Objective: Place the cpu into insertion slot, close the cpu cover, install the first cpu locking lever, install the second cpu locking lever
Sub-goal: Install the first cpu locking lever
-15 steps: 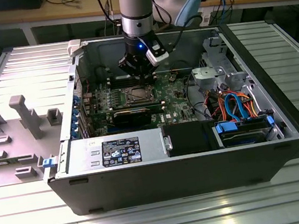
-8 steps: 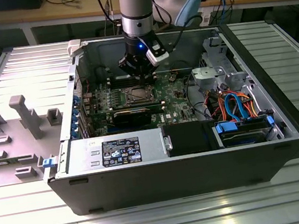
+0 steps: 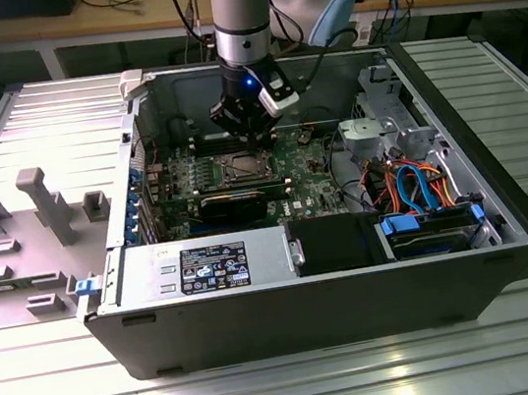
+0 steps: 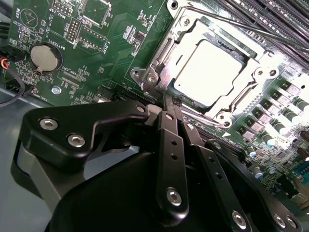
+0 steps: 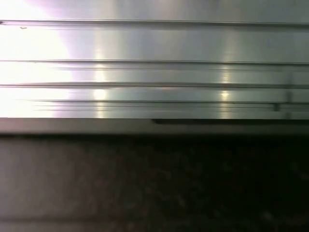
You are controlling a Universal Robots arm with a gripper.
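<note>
Exterior view looks down on the whole open computer case point(image 3: 340, 305). Second wrist view hugs the tool point(image 4: 166, 101), super close on the motherboard point(image 4: 96, 53) both share. First wrist view faces ribbed metal point(image 5: 154, 72).

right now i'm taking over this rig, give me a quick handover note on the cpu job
The gripper is shut, with its tips at a corner of the insertion slot; I can't tell whether it pinches anything.
The cpu sits in the slot.
The cpu cover lies down around it.
Done: cpu placed, cover closed.
Left: a locking lever runs along one side. Latching of either lever is unclear.
</note>
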